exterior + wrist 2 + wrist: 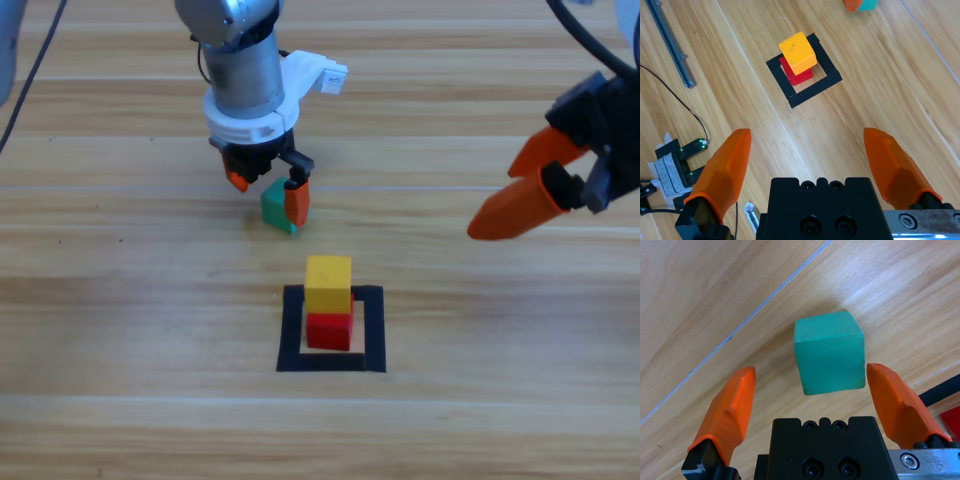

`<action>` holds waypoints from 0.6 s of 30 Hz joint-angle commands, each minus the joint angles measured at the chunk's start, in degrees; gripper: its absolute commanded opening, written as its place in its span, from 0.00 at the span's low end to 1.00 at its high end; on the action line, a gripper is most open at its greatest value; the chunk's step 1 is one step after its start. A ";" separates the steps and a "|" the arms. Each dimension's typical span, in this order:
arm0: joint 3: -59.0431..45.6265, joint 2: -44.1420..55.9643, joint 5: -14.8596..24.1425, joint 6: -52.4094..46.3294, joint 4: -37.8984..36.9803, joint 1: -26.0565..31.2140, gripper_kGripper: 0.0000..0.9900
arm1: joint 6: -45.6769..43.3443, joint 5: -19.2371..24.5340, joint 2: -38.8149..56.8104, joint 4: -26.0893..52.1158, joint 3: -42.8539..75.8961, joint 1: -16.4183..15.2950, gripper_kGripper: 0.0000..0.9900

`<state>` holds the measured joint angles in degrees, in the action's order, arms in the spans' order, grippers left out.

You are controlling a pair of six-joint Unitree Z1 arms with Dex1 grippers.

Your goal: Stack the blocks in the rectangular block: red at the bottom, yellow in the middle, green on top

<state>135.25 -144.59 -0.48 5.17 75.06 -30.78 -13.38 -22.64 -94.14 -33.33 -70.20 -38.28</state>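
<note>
stack: yellow already on red inside the rectangular block
green: just beyond the rectangular block, on wood
left gripper: jaws spread around green, we're not clamped yet
right gripper: parked open, well off to the side
risk: off-centre pinch twists green, or a sloppy drop topples yellow

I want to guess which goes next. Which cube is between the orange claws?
The green cube. It sits on the table between the left gripper's open jaws, while the yellow and red are stacked apart.
</note>
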 commanded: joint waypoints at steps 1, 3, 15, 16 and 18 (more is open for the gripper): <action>0.02 -3.24 1.36 -1.74 0.35 0.46 0.96 | -0.86 2.60 3.62 3.19 4.55 1.10 1.00; 0.46 -2.98 1.36 -2.26 0.26 0.37 0.96 | -1.12 2.87 3.53 3.27 4.81 1.10 1.00; 1.07 -3.50 1.54 -5.08 0.18 -2.00 0.94 | -2.00 2.78 3.09 3.27 5.34 1.10 1.00; 1.07 -3.68 1.63 -5.25 0.18 -2.18 0.94 | -2.09 2.69 3.09 3.27 5.43 1.10 1.00; 1.34 -4.12 1.71 -5.69 0.09 -2.53 0.92 | -2.18 2.69 3.09 3.27 5.43 1.10 1.00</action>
<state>135.86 -145.06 0.54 0.28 75.06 -31.28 -15.24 -20.52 -94.09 -31.87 -66.29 -38.24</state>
